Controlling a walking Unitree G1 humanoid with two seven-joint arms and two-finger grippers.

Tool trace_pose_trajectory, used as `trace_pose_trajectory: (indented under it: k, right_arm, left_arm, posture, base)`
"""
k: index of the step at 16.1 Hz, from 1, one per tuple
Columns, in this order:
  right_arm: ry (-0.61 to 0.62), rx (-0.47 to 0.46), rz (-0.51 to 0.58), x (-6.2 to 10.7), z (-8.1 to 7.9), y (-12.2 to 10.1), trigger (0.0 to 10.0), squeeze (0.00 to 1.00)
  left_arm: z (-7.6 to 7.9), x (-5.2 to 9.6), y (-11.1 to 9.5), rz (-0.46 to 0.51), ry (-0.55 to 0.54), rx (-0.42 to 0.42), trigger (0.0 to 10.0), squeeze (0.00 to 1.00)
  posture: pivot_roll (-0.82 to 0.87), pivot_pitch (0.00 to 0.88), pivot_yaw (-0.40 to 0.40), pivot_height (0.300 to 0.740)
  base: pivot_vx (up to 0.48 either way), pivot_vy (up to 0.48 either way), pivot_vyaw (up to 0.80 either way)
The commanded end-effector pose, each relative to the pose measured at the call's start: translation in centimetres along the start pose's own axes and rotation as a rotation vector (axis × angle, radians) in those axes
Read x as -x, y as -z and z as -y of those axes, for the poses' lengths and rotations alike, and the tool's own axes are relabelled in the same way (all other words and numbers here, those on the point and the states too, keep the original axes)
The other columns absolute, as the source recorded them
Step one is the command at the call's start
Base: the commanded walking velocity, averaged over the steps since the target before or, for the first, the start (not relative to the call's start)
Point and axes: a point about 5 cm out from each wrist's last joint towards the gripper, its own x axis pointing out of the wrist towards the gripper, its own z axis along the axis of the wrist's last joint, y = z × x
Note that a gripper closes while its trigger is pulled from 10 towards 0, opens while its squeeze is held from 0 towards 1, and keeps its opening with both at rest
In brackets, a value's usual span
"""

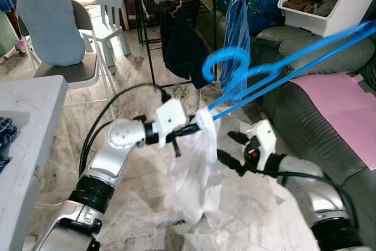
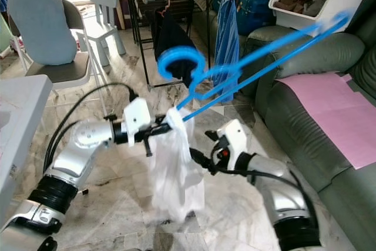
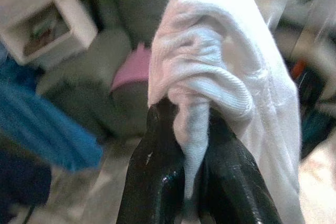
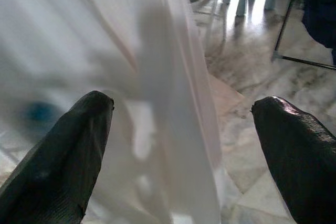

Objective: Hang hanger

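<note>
A blue plastic hanger [image 1: 282, 66] slants up to the right in mid-air, its hook [image 1: 226, 63] curling towards the rack. A white garment [image 1: 197, 174] droops from the hanger's lower end. My left gripper [image 1: 197, 123] is shut on the bunched top of this garment [image 3: 210, 77] where it wraps that end of the hanger; its black fingers [image 3: 157, 182] pinch the cloth. My right gripper [image 1: 232, 150] is open just right of the hanging cloth. The white fabric [image 4: 157, 103] lies between and beyond its spread fingertips [image 4: 58, 161].
A black drying rack [image 1: 147, 27] stands ahead with a dark garment [image 1: 182, 51] and a blue one [image 1: 237, 33] on it. A grey sofa [image 1: 317, 104] with a pink sheet [image 1: 346, 104] runs along the right. A white bin [image 1: 329, 1], chairs [image 1: 59, 33] and a white table [image 1: 29, 121] stand around.
</note>
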Motion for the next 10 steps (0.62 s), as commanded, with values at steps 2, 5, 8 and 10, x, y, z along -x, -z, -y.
trace_pose_trajectory:
  k: [2, 5, 8, 10]
  right_arm:
    - [0.045, 0.044, -0.017, -0.5, 0.4, -0.2, 10.0, 0.0]
    - [0.122, 0.073, -0.049, -0.6, 1.1, 0.4, 10.0, 0.0]
    - [0.163, 0.077, -0.135, 0.4, 1.9, 1.8, 10.0, 0.0]
    - [0.198, 0.067, -0.217, 2.1, 2.9, 3.0, 10.0, 0.0]
  left_arm:
    - [-0.4, -0.1, -2.4, 0.107, 0.023, 0.007, 0.0, 0.0]
    - [-1.6, 0.2, -4.9, 0.22, -0.03, 0.073, 0.0, 0.0]
    - [-3.3, 1.5, -4.7, 0.172, -0.1, 0.048, 0.4, 0.0]
    - [-4.7, 2.9, -4.0, 0.124, -0.167, 0.052, 0.2, 0.0]
  posture:
    - [-0.14, 0.0, 0.018, 0.74]
    - [-0.14, 0.0, 0.014, 0.74]
    - [-0.14, 0.0, 0.014, 0.74]
    - [-0.14, 0.0, 0.016, 0.74]
  base:
    - [0.0, 0.0, 0.0]
    - [0.0, 0.0, 0.0]
    - [0.0, 0.0, 0.0]
    - [0.0, 0.0, 0.0]
